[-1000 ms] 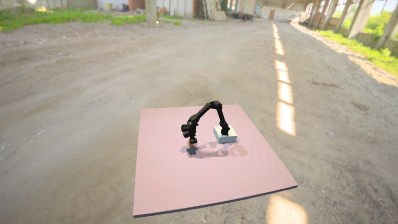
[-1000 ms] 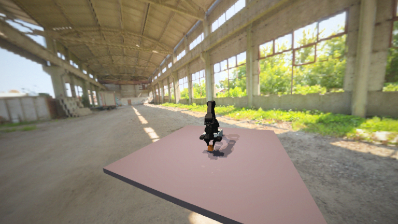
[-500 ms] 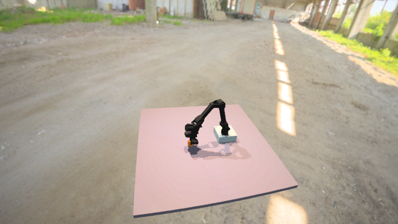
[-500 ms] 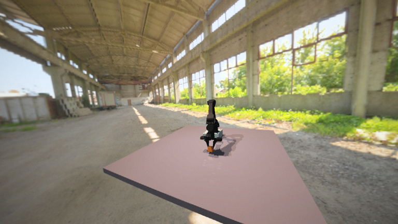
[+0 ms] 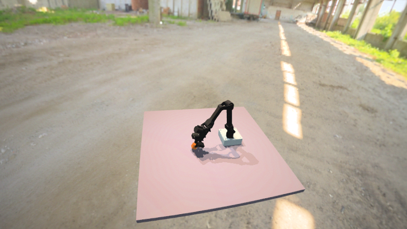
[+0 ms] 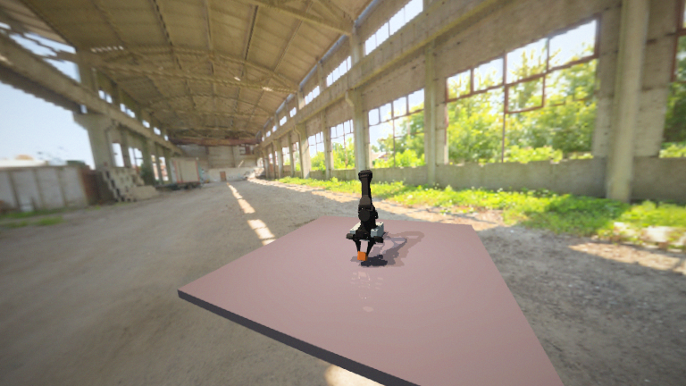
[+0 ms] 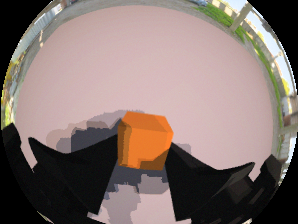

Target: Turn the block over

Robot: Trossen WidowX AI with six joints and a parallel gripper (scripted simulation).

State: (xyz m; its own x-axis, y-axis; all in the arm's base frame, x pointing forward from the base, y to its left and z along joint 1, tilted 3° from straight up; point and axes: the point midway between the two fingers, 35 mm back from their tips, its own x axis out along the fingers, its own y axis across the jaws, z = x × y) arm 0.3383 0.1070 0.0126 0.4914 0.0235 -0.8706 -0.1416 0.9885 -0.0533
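The orange block (image 5: 193, 146) (image 6: 361, 255) (image 7: 144, 141) is held between the two black fingers of my gripper (image 5: 195, 144) (image 6: 363, 253) (image 7: 143, 141). The gripper is shut on it and leans outward, away from the arm's base. The block looks tilted and seems to be just above the pink table (image 5: 170, 182) (image 6: 383, 312) (image 7: 150, 55), with shadows below and beside it. The wrist view shows plain orange faces, partly shaded. I cannot make out the marked side. The fingers hide the block's two gripped sides.
The arm's pale base box (image 5: 232, 141) (image 6: 380, 230) stands on the table behind the gripper. The table's near edge (image 5: 221, 208) (image 6: 288, 338) shows in the top and exterior views.
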